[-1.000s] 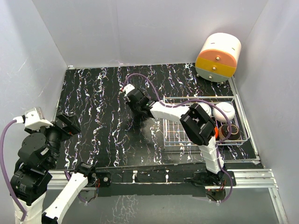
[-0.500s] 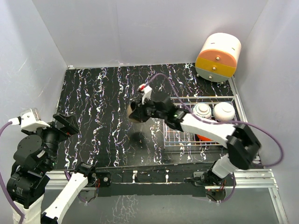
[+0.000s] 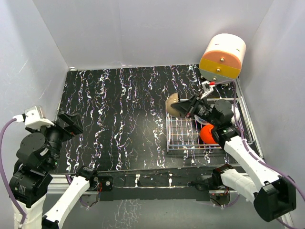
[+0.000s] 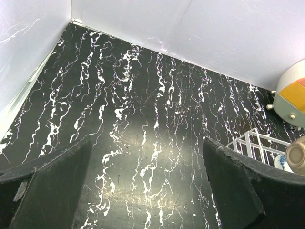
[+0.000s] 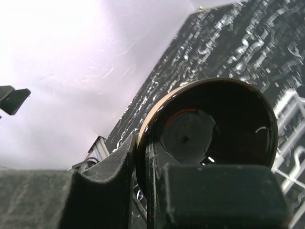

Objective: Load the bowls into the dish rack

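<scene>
we see left gripper [image 4: 147, 143] spread wide | tan-gold bowl [image 3: 172, 105] tilted over dish rack [image 3: 183, 139] far-left corner, brought there from mid-table | right gripper [image 3: 191, 108] clamped on its rim; only its wrist view shows us the glossy dark inside

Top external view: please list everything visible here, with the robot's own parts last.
tan bowl: one, tan outside, dark glossy inside; held at the dish rack's far-left corner
red-orange bowl: one; inside the rack, partly behind the right arm
dish rack: one, silver wire; table's right side
drawer cabinet: one, cream and orange; far-right corner
table: one, black with white veining
left gripper: open, empty, near-left
right gripper: shut on the tan bowl's rim
</scene>
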Tool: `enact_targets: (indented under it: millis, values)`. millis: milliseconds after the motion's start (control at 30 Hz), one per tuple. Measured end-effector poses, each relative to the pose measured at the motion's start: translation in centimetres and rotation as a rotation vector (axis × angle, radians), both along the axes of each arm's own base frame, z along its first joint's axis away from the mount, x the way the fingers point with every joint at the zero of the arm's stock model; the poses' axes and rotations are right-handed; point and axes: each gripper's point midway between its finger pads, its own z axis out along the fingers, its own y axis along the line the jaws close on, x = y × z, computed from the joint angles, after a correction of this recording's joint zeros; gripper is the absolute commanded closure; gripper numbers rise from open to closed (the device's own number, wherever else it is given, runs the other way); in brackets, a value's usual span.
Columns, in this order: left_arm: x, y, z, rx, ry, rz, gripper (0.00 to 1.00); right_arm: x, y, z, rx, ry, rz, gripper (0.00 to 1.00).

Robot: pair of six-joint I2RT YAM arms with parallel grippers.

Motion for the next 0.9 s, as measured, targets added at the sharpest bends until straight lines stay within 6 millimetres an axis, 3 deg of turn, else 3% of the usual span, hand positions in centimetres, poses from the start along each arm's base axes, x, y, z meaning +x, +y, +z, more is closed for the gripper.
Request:
enact_targets:
  millis: [100, 333, 467, 567, 800, 900]
  values:
    - [0.4, -0.3, 0.0, 0.003, 0.008, -0.011, 0.03, 0.5, -2.6, -2.4, 0.029, 0.102, -0.042, 0.92]
    - [0.9, -0.8, 0.3, 0.002, 0.004, -0.029, 0.03, -0.1, -6.1, -6.5, 0.2, 0.31, -0.058, 0.92]
    - [0.8, -0.8, 0.6, -0.001, -0.003, -0.032, 0.03, -0.7, -6.9, -10.2, 0.307, 0.461, -0.05, 0.92]
    - [0.8, -0.9, 0.6, -0.002, -0.003, -0.036, 0.03, -1.5, -6.5, -11.9, 0.356, 0.557, -0.021, 0.92]
    - [1.1, -1.2, 0.7, -0.005, -0.001, -0.05, 0.03, -1.9, -6.3, -10.7, 0.395, 0.535, 0.019, 0.92]
    - [1.2, -1.3, 0.8, -0.007, -0.005, -0.052, 0.03, -1.7, -6.3, -11.1, 0.4, 0.556, 0.017, 0.92]
